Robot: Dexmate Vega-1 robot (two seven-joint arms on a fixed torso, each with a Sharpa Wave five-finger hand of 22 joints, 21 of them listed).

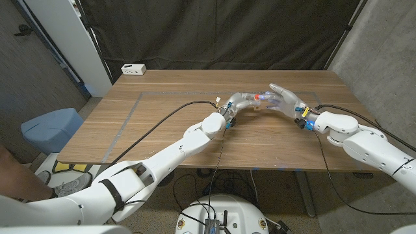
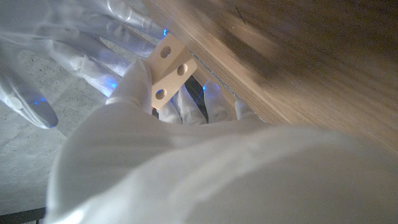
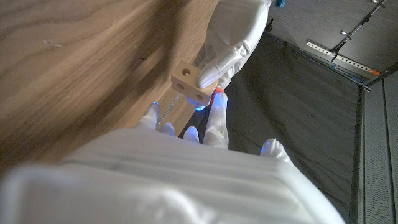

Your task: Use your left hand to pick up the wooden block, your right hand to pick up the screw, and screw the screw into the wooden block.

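Screwing step, frame centre: left hand (image 1: 242, 102) grips wooden block (image 3: 190, 84); right hand (image 1: 285, 99) apparently pinches screw (image 3: 217, 91); next, align with hole.

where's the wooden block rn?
Held by the left hand above the table's middle in the head view, where it meets the right hand. In the right wrist view the wooden block shows its holes.
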